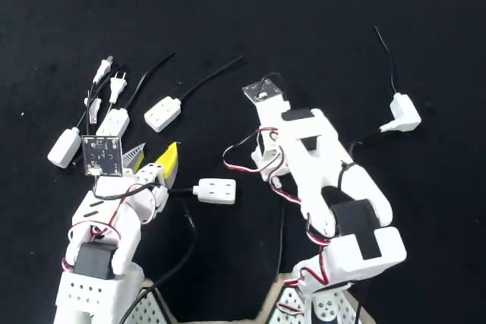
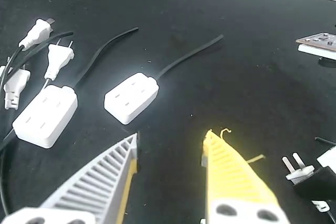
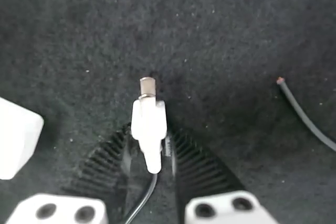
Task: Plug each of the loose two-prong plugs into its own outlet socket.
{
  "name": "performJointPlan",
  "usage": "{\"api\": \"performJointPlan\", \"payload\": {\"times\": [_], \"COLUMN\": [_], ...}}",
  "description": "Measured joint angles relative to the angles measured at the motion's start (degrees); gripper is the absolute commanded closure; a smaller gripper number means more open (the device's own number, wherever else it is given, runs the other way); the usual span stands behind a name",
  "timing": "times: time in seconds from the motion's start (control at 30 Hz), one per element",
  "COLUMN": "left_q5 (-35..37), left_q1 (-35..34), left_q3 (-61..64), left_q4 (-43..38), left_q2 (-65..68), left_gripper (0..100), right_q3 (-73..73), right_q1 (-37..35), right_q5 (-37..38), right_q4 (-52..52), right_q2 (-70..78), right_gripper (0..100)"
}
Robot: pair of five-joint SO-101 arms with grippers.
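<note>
My right gripper (image 3: 150,134) is shut on a white two-prong plug (image 3: 148,121), held just above the black cloth with its prongs pointing away from the wrist. The same plug (image 2: 297,168) shows at the edge of the left wrist view. My left gripper (image 2: 170,141) is open with nothing between its grey and yellow fingers. Ahead of it lie two white outlet sockets (image 2: 131,97) (image 2: 45,115). Three loose white plugs (image 2: 35,32) (image 2: 59,59) (image 2: 16,80) lie beyond them. A further socket (image 1: 216,190) lies between the two arms.
One more socket (image 1: 64,146) sits at the far left, and a white socket with a plug already in it lies at the right. Black cables trail over the cloth, one with a bare end (image 3: 302,109) beside my right gripper. A white block (image 3: 16,137) lies close by.
</note>
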Motion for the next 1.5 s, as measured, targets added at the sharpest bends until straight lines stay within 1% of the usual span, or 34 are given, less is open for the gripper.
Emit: {"api": "performJointPlan", "payload": {"times": [0.17, 0.3, 0.37, 0.43, 0.53, 0.7, 0.83, 0.93, 1.1, 1.5], "left_q5": [0.00, 0.00, 0.00, 0.00, 0.00, 0.00, 0.26, 0.26, 0.26, 0.26], "left_q1": [0.00, 0.00, 0.00, 0.00, 0.00, 0.00, 0.00, 0.00, 0.00, 0.00], "left_q3": [0.00, 0.00, 0.00, 0.00, 0.00, 0.00, 0.00, 0.00, 0.00, 0.00], "left_q4": [0.00, 0.00, 0.00, 0.00, 0.00, 0.00, 0.00, 0.00, 0.00, 0.00], "left_q2": [0.00, 0.00, 0.00, 0.00, 0.00, 0.00, 0.00, 0.00, 0.00, 0.00], "left_gripper": [80, 80, 80, 80, 80, 80, 80, 80, 80, 80], "right_q3": [-0.09, -0.26, 0.62, 2.90, 8.62, 19.16, 25.41, 27.96, 28.57, 28.57], "right_q1": [0.00, 0.18, -1.93, -6.33, -13.80, -22.77, -29.80, -33.05, -33.93, -33.93], "right_q5": [0.26, 2.29, 2.29, 2.46, 2.73, 1.85, -0.62, -2.29, -2.90, -2.90], "right_q4": [0.00, 4.84, 6.59, 6.95, 2.46, -7.30, -14.59, -19.87, -24.62, -24.79], "right_q2": [0.00, -3.25, -7.30, -12.75, -21.63, -33.58, -38.51, -39.21, -39.65, -39.74], "right_gripper": [98.8, 98.8, 98.8, 98.8, 98.8, 98.8, 98.8, 98.7, 98.7, 98.8]}}
